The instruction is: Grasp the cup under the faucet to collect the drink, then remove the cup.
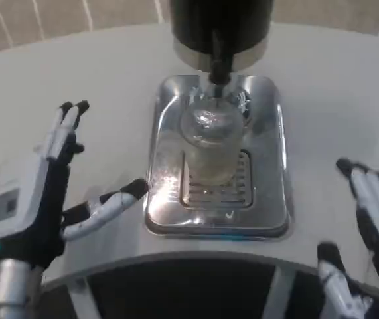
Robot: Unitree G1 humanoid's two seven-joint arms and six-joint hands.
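Clear glass, that is what the cup (210,147) looks like, standing upright on the polished steel drip tray (269,159) in the middle of the white table (335,93), its mouth turned straight up so its long axis runs vertical. Directly above it hangs the dark faucet (220,65), fixed to the black dispenser (221,23) at the far edge. There seems to be a little pale liquid low in the cup, though the blur makes that hard to judge. It sits over the slotted grate (217,187) at the near half of the tray. The left hand (36,199) is out to the left of the tray, holding nothing, its fingers spread wide: the long ones point toward the far side while the thumb (109,205) reaches right, its tip just beside the tray's left rim but well apart from the cup. The right hand (362,239) is at the near right, also clear of the tray and the cup, fingers apart and grasping nothing. So the cup stands between the two hands, nearer to the left thumb, touched by neither.
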